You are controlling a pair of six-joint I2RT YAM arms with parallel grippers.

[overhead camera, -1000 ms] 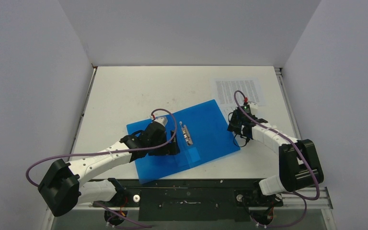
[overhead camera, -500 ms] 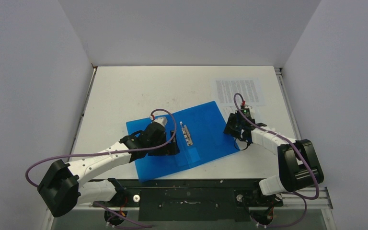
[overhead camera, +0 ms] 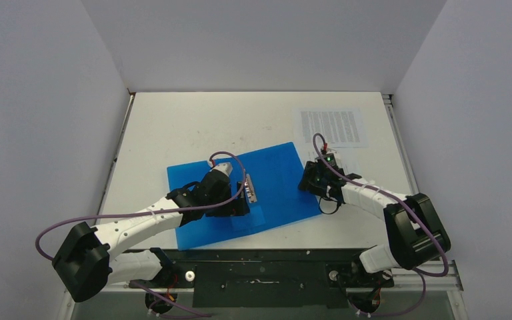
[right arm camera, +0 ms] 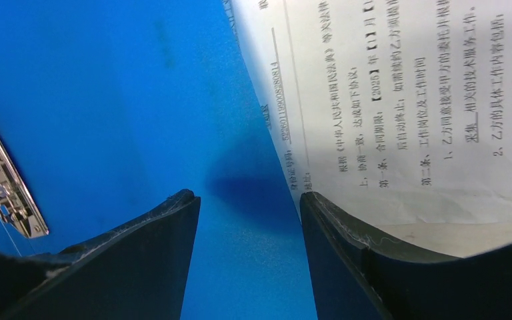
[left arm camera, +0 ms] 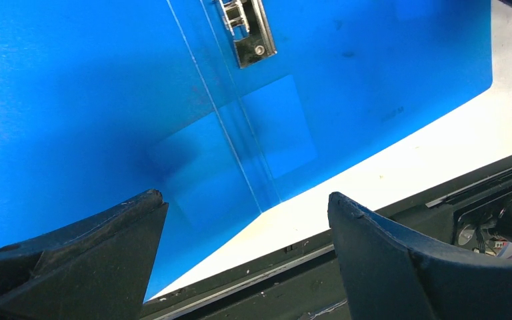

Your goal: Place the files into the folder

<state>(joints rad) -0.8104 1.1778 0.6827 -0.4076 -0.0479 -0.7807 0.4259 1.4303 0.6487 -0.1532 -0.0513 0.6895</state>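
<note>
Hiding files' [right arm camera: 387, 100] near edge: right pincer [right arm camera: 247, 200]

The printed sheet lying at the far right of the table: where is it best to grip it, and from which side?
The sheet lies flat and thin on the table, so a finger probably has to slide under an edge. I would take its near edge, the one closest to the right pincer, coming in low from the near side.
</note>
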